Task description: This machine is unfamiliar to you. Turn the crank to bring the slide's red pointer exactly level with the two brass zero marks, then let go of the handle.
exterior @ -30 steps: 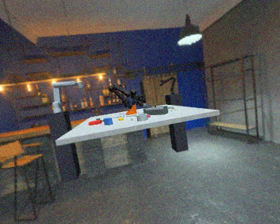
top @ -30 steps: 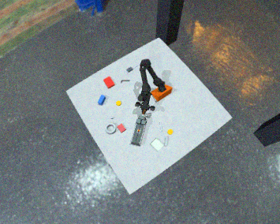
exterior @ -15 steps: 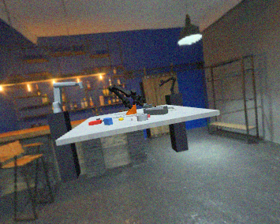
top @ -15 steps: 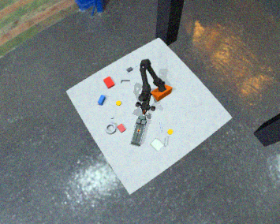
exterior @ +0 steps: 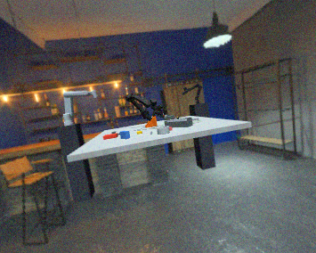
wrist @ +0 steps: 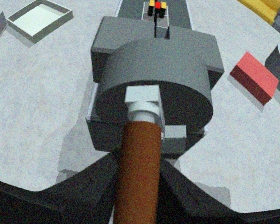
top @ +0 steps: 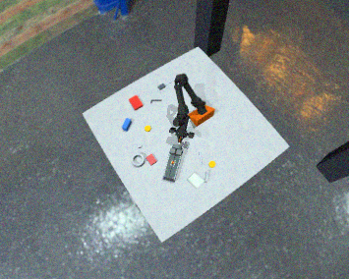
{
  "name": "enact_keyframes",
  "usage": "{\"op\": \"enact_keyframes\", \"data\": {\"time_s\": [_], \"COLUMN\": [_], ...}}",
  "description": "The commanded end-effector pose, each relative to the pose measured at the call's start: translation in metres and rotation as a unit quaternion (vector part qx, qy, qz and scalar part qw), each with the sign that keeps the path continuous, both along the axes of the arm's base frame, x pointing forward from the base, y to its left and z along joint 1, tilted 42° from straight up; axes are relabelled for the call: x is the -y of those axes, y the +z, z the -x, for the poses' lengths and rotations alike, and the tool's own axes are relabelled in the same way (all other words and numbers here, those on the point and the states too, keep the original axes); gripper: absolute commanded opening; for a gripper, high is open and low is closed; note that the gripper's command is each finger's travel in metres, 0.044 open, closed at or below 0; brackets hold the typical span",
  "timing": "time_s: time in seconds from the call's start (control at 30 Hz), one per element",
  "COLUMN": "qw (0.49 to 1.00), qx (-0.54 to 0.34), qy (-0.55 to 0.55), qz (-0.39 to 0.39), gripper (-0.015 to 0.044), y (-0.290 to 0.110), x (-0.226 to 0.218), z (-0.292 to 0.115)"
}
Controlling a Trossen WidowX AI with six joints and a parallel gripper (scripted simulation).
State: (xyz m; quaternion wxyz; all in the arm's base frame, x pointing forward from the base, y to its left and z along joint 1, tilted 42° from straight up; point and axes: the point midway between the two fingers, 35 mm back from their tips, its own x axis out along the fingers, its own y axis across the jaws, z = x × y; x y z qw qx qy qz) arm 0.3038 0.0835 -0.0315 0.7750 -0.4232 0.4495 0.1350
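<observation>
The dark grey machine [top: 170, 172] [exterior: 178, 122] has a round drum [wrist: 156, 62] at its near end. The light grey crank [wrist: 142, 93] sits on the drum's face and carries a brown-orange handle [wrist: 141, 150]. My gripper [top: 180, 139] [wrist: 136, 159] is shut on the handle, with a black finger on each side of it. The slide's red pointer [wrist: 158, 5] shows at the top edge of the wrist view, between the two brass marks. It looks about level with them, but the view is too small and cut off to tell if it is exact.
A red block [top: 151, 159] [wrist: 256, 77] and a grey ring [top: 134, 161] lie on one side of the machine. A pale tray [top: 196, 180] [wrist: 38, 21] and a yellow disc [top: 212, 164] lie on the other. A blue block [top: 127, 124] [exterior: 125, 134] lies farther off.
</observation>
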Motion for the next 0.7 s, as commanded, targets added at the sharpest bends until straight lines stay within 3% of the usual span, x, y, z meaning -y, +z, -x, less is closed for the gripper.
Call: {"op": "enact_keyframes", "data": {"time_s": [0.0,0.67], "qw": [1.0,1.0], "qx": [-0.011,-0.011], "qy": [0.006,0.006], "qz": [-0.004,-0.004], "gripper": [0.0,0.0], "y": [-0.0068,-0.0118], "x": [-0.0032,-0.003], "z": [0.0054,0.0076]}}
